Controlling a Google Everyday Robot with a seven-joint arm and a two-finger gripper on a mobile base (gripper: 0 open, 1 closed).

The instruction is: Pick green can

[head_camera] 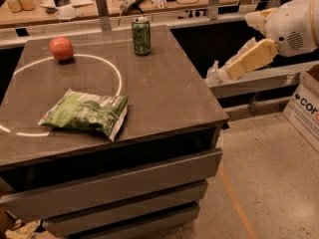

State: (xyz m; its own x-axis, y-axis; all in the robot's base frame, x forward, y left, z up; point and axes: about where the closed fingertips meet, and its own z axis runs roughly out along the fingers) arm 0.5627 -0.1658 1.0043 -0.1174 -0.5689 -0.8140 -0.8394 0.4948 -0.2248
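The green can (141,36) stands upright near the far edge of the dark table (164,98), dark green with a silver top rim and pale markings. My gripper (247,60) is at the right of the view, beyond the table's right edge and above the floor, pointing left toward the table. It is well to the right of the can and holds nothing that I can see.
A red apple (61,48) sits at the table's far left. A flat green-and-white snack bag (85,113) lies near the front left. A cluttered bench (75,6) runs behind the table. A cardboard box (305,106) stands on the floor at right. Small bottles (213,73) stand on a ledge.
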